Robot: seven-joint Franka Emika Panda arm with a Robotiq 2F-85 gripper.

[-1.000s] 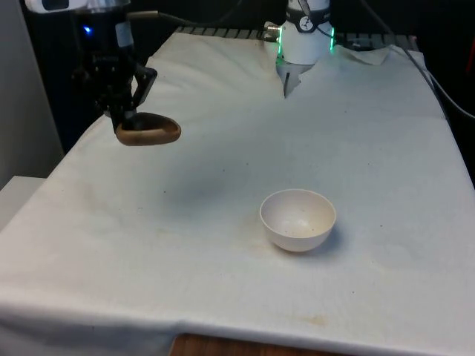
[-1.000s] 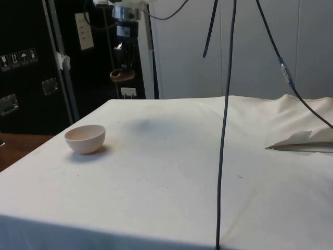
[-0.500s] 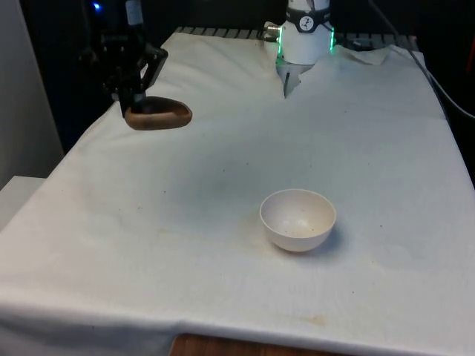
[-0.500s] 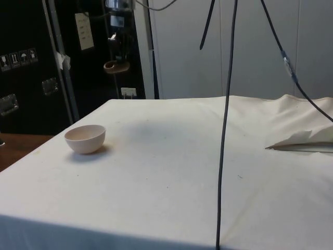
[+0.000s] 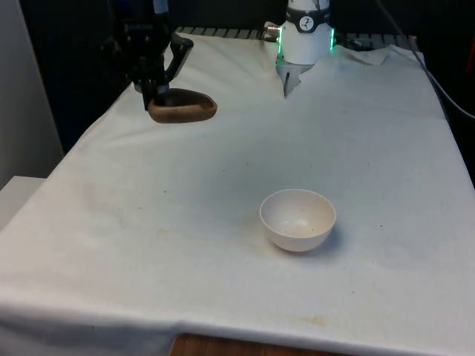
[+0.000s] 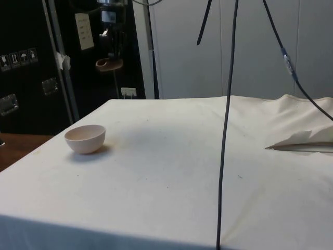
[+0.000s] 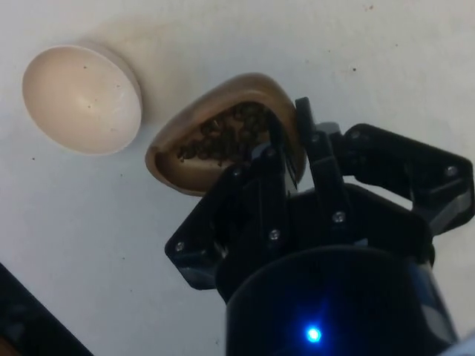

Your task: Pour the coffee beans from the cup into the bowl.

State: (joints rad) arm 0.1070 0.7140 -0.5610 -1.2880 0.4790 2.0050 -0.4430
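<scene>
Front view: hand (image 5: 157, 93) pinches the rim of a brown cup (image 5: 182, 106), held in the air above the table (image 5: 386, 148) toward the front view's left; the white bowl (image 5: 297, 219) sits on the cloth nearer the camera, well apart. Side view: cup (image 6: 109, 63) up high, bowl (image 6: 85, 139) on the table, no contents visible. Wrist view: fingers (image 7: 276, 152) clamp the cup (image 7: 194, 159) wall, dark coffee beans (image 7: 223, 137) inside; bowl (image 7: 81, 99) looks empty.

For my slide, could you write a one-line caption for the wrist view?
Gripper shut on the rim of a brown cup of coffee beans, held above the cloth beside the empty bowl.
</scene>
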